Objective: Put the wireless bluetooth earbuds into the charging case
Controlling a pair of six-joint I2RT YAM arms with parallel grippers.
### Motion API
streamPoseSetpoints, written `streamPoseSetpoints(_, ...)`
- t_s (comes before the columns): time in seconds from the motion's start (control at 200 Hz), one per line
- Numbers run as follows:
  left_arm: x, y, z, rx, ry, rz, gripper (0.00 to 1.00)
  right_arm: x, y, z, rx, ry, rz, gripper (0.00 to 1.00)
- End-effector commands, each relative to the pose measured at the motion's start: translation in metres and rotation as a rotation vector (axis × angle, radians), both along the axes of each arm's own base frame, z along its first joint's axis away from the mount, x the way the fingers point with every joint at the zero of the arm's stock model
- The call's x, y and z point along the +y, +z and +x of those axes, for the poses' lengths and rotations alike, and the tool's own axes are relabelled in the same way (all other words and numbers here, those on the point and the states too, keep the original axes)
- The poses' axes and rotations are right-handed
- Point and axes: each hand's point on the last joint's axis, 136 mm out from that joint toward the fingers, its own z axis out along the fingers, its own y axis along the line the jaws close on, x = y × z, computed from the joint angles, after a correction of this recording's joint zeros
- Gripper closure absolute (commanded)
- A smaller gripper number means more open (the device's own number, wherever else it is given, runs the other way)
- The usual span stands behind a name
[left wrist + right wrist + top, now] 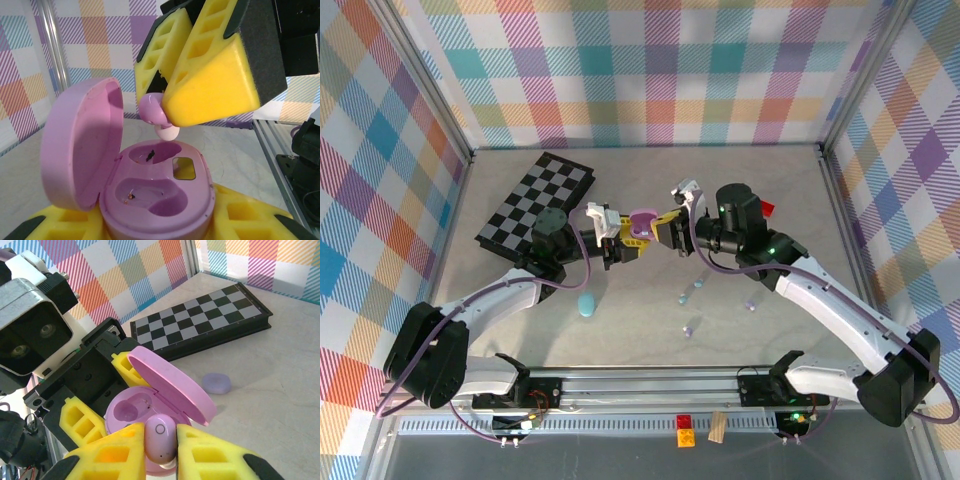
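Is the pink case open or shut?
Open: the case has its lid swung back, baring two empty sockets; a pink earbud hangs just above.

I'm looking at pastel plaid walls (650,70) boxing in three sides, metal posts (463,137) at the back corners, a pale grey counter (720,165) evenly lit, and a rail (650,383) along the near edge.

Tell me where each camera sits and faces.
Top external: above, behind the arms, looking down at the table; both arms, left pincer and right pincer meeting at the pink case.
Left wrist: on the left arm, looking over its yellow fingers and the case at the earbud.
Right wrist: on the right arm, looking past its fingers at case and chessboard.
Wrist views share case and earbud.
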Motion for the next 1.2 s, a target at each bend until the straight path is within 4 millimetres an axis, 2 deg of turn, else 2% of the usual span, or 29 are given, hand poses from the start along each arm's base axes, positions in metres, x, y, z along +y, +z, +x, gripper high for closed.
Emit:
streamPoseSetpoints(0.0,-0.004,0.015,-0.005,-0.052,-0.041,-0.028,0.65,0.006,0.009,0.002,-0.009,0.021,0.041,0.82)
streamPoseSetpoints(0.905,-0.004,0.02,-0.004,-0.055,-0.036,-0.042,0.65,0.002,-0.014,0.004,0.018,0.004,-0.028,0.81)
streamPoseSetpoints(1.005,-0.004,0.02,-0.005,-0.055,-0.037,-0.042,0.65,0.003,-0.011,0.004,0.015,0.004,-0.021,0.76)
streamPoseSetpoints(1.105,-0.004,0.018,-0.003,-0.052,-0.033,-0.039,0.65,0.0,-0.003,0.004,0.0,-0.009,-0.005,0.63)
streamPoseSetpoints(1.195,-0.004,0.016,-0.002,-0.052,-0.034,-0.039,0.65,-0.005,0.007,0.005,-0.016,-0.031,0.027,0.56)
